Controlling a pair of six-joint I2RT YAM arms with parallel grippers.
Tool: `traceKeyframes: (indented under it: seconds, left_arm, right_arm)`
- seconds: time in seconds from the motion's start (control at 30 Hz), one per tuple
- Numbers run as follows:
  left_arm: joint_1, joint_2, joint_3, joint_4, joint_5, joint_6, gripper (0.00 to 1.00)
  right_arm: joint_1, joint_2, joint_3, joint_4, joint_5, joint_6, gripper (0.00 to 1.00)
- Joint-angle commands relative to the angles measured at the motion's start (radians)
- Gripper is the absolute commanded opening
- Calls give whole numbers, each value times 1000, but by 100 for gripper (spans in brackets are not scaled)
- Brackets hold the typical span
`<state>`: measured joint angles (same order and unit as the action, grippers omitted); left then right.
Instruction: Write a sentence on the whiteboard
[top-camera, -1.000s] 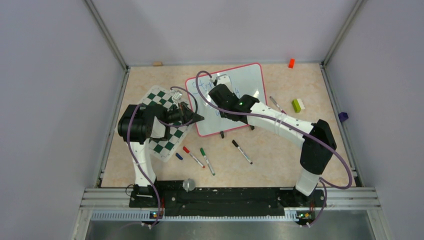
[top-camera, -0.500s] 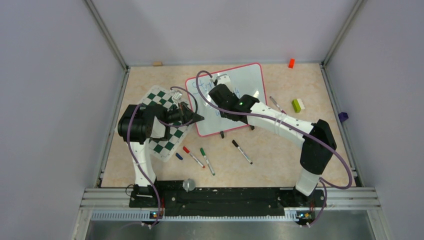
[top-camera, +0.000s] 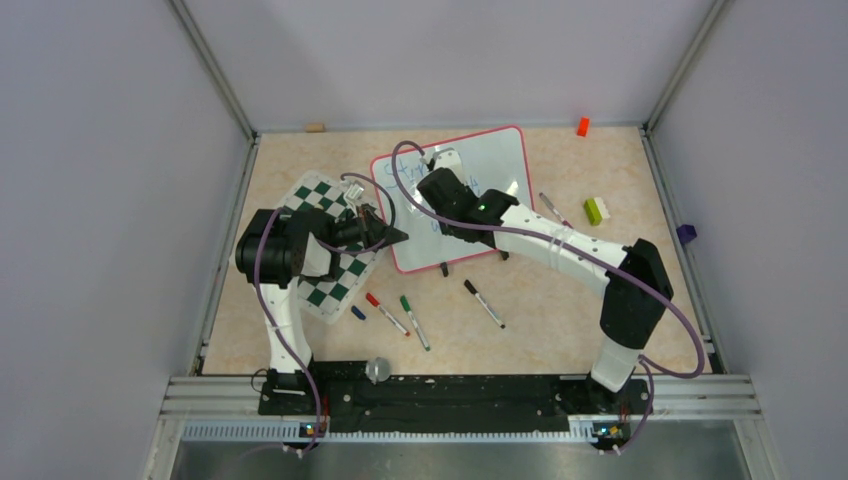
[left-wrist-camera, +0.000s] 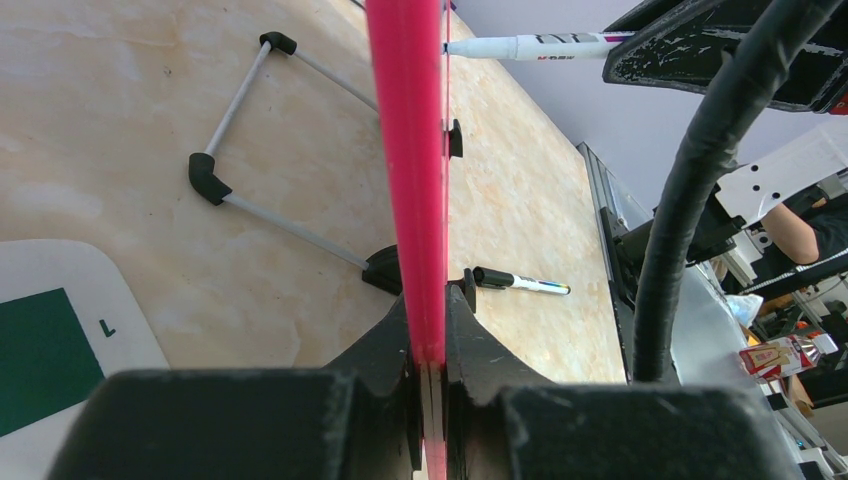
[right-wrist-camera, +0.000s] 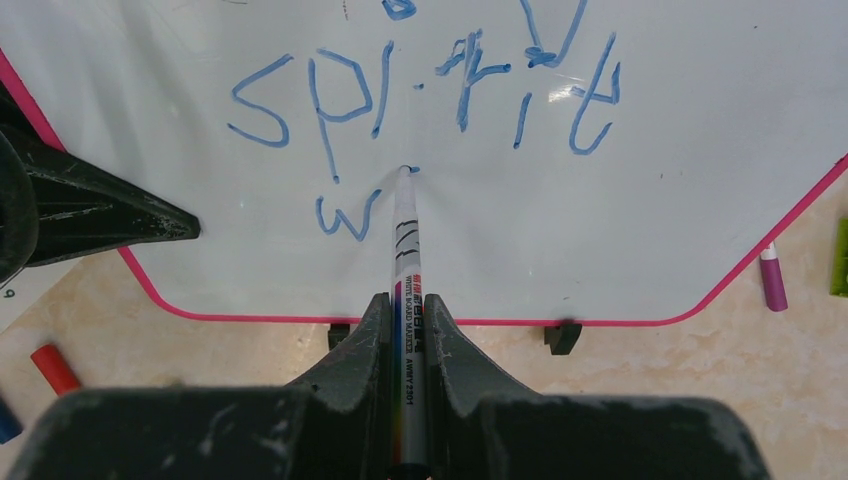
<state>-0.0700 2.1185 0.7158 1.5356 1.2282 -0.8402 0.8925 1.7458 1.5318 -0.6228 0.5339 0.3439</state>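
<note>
The whiteboard (top-camera: 490, 170) with its red-pink frame lies tilted at the back middle of the table. My left gripper (top-camera: 400, 236) is shut on its left frame edge (left-wrist-camera: 410, 150), seen edge-on in the left wrist view. My right gripper (right-wrist-camera: 405, 310) is shut on a white blue-ink marker (right-wrist-camera: 403, 240) whose tip touches the whiteboard (right-wrist-camera: 650, 200) just right of a blue "w". The sentence (right-wrist-camera: 420, 100) reads "spirit" in blue above that "w"; the line above is cut off. In the top view the right gripper (top-camera: 432, 180) covers most of the writing.
A green-and-white checkered mat (top-camera: 330, 280) lies under the left arm. Loose markers lie in front of the board: red (top-camera: 386, 313), green (top-camera: 415, 322), black (top-camera: 484, 304). A blue cap (top-camera: 358, 312), green block (top-camera: 596, 210), orange block (top-camera: 582, 126) and purple piece (top-camera: 686, 233) lie around.
</note>
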Motion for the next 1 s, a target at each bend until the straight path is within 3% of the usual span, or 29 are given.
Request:
traceKeyframes:
  seconds: [0.0,0.47,0.97]
  left_arm:
    - [33,-10,-6,84,-83,70,0]
    - [33,-10,-6,84,-83,70,0]
    - [33,-10,-6,84,-83,70,0]
  right_arm:
    - [-12,-56,-8,31,20,7,0]
    - [-9,-116,-106,46,-28,31,0]
    - [-10,-74,-53,65,-13,-25,0]
